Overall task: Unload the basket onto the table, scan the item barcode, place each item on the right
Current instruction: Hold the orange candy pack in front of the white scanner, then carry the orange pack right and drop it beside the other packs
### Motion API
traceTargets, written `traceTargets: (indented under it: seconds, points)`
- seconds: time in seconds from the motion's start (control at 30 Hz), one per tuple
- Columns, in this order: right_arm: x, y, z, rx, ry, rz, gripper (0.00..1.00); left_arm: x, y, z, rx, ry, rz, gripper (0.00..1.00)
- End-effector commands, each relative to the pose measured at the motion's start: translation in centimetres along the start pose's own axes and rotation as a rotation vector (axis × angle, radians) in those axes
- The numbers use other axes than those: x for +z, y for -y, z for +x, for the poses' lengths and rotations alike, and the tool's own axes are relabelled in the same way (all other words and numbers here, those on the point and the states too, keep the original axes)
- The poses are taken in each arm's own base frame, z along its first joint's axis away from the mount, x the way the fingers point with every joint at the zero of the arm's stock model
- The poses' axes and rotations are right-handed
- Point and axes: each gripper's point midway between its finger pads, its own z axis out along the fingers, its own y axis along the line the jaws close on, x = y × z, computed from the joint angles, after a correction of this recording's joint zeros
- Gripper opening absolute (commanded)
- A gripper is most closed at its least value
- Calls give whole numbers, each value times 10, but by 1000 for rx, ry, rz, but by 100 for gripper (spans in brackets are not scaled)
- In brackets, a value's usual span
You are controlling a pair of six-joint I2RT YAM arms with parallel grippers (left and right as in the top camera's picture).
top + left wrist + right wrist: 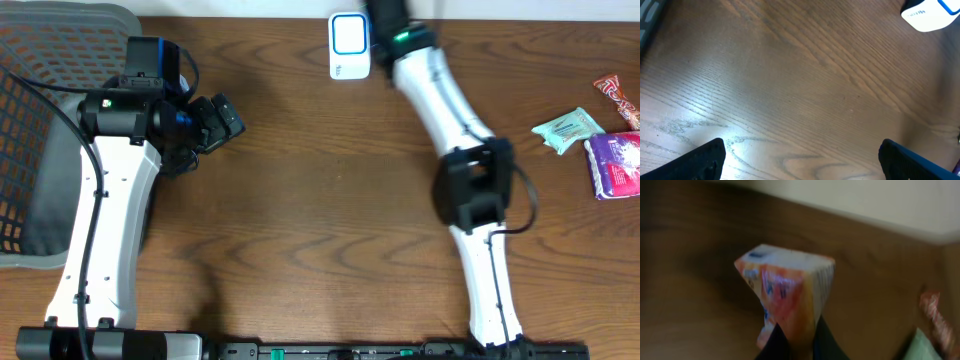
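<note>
I'm gripping the orange packet [787,290] in the right gripper [796,342], jaws pinched shut on its lower end, long axis rising away from the grip. I'm judging it to be just beside the scanner [349,45], on that arm's side, so this arm is presenting it. The left gripper [802,165] is gaping wide, empty, well apart from the scanner. I can't tell which way the barcode is facing.

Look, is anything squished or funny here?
Yes: the orange packet pinched in the right claw looks crumpled near its bottom edge. The picture is blurry, so I cannot tell if it is torn.
</note>
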Motion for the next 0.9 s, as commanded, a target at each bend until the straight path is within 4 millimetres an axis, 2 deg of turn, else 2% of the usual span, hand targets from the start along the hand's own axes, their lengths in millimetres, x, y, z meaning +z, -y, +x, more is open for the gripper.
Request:
traceTargets:
  seconds: [0.0,0.1,0.2,0.33,0.57,0.63,0.73,0.8,0.83,0.87]
  points:
    - [-4,100,-9,389,-33,19,1,0,-1,-2,10,2,-3,98]
    - [9,149,23,417,-143,82,1,0,-1,-2,10,2,-3,98]
    - [24,194,70,420,-297,144,1,0,-1,-2,10,2,-3,98]
    - [36,238,124,480,-457,211,1,0,-1,-2,10,2,-3,98]
    - [43,283,199,545,-676,254,1,0,-1,-2,10,1,-3,98]
    - [44,285,209,564,-711,230,1,0,-1,-2,10,2,-3,98]
    - [41,290,222,576,-758,220,7,0,-1,-2,10,1,-3,98]
    - [38,294,228,575,-779,225,26,0,-1,-2,10,2,-3,98]
    - [37,294,230,575,-787,225,48,0,-1,-2,10,1,-3,98]
    - [37,294,231,576,-793,223,78,0,-1,-2,10,1,-3,98]
